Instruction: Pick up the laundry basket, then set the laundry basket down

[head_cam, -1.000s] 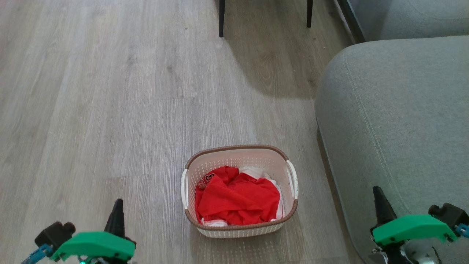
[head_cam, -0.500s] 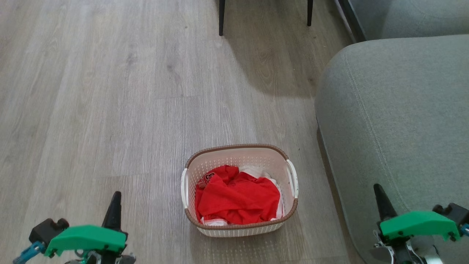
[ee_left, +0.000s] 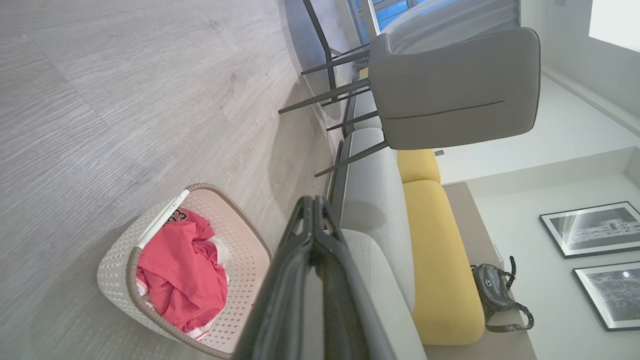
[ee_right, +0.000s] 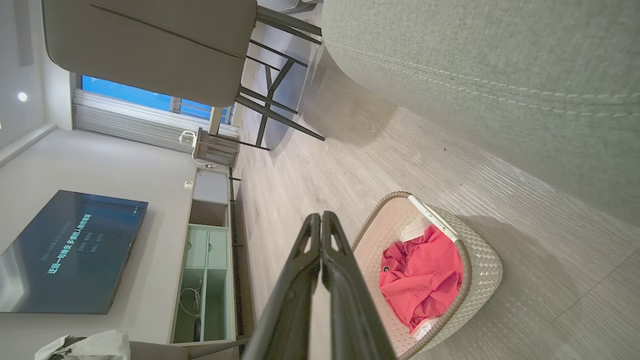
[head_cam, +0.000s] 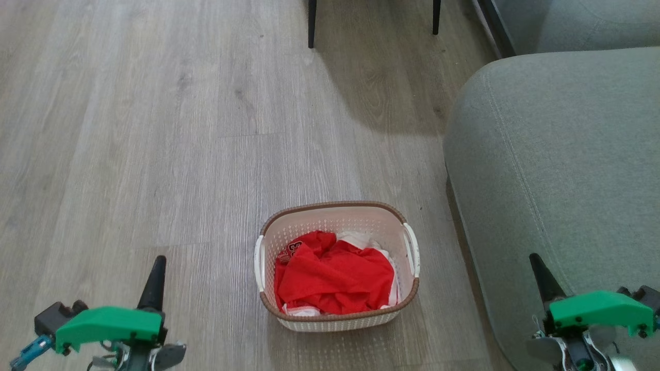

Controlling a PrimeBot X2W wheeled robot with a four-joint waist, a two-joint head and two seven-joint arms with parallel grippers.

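Head view: the laundry basket [head_cam: 335, 222] sits on the floor [head_cam: 154, 129] between the two grippers, ahead of both and touching neither. Red clothes [head_cam: 335, 281] lie inside it. The left gripper [head_cam: 158, 260], well to the basket's left, is closed tight and holds nothing. The right gripper [head_cam: 533, 257], off to the basket's right and seen against the grey sofa [head_cam: 557, 154], is closed and empty too.

Left wrist view: this closed gripper points past the basket, which lies low to its left.

Right wrist view: here the basket lies just to the closed gripper's right.
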